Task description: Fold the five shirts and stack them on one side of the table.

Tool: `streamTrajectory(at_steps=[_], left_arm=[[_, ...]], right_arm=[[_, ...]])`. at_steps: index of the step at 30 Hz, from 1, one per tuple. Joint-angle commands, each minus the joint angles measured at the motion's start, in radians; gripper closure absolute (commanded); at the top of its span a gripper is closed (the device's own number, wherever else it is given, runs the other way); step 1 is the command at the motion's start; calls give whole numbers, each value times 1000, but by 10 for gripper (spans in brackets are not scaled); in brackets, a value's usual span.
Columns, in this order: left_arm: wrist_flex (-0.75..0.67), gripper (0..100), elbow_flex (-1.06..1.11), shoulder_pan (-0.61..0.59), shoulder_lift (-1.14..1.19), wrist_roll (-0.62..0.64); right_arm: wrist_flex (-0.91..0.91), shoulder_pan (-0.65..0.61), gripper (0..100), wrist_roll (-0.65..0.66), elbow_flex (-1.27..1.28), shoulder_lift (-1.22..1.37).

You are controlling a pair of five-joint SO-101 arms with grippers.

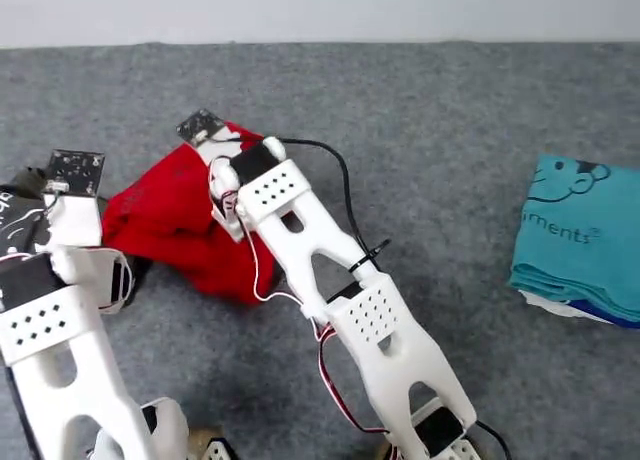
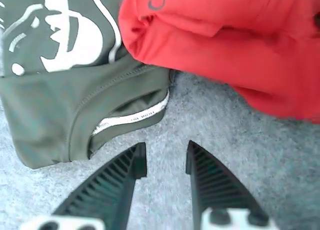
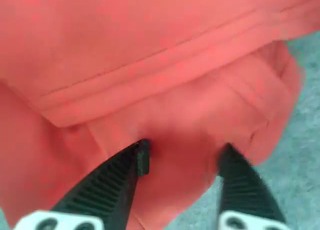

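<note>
Red shirt [image 1: 165, 220]: crumpled at the left, touching the olive shirt [image 2: 60, 90].
Right gripper [image 3: 185, 157]: open, astride a red fold.
Left gripper [image 2: 166, 157]: open, near both shirts.
Risk: pinching several layers may drag the whole heap.

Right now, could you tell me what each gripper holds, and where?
Nothing is gripped: the right gripper is open astride a fold of the red shirt; the left gripper is open over grey carpet.
</note>
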Motion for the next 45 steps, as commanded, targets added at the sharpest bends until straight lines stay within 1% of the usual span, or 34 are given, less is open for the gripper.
streamTrajectory(at_steps=[1,2,3,4,5,8,10,16,20,24,26,28,31,33,36,39,45], left_arm=[[-14,863,8,-6,-28,-2],[-12,863,10,-6,-28,-2],[-12,863,10,-6,-28,-2],[-14,863,10,-6,-28,-2],[-15,863,10,-6,-28,-2],[-17,863,7,-6,-28,-2],[-12,863,7,-6,-28,-2],[-15,863,5,-8,-28,-3],[-18,863,5,-3,-28,-3],[-18,863,5,-2,-28,-5],[-20,863,5,-2,-28,-8],[-35,863,10,-2,-28,-8],[-40,863,7,-2,-28,-8],[-40,863,7,-2,-28,-8],[-40,863,8,-2,-28,-9],[-40,863,7,-2,-28,-9],[-54,863,10,-2,-28,-9]], right_arm=[[91,-16,973,18,-6,-12],[130,-16,996,52,-6,-13],[176,-16,980,83,-6,-16],[188,-15,978,104,3,-21],[186,-8,991,112,18,-27],[185,10,988,123,107,-105],[185,10,988,160,221,-179],[182,31,988,235,687,-501],[177,93,988,242,852,-644],[179,154,987,244,888,-691],[179,165,960,236,888,-697],[179,166,874,213,888,-702],[180,170,720,109,876,-714],[179,171,674,63,861,-730],[177,179,690,44,821,-730],[136,196,710,44,815,-700],[58,219,746,29,812,-578]])
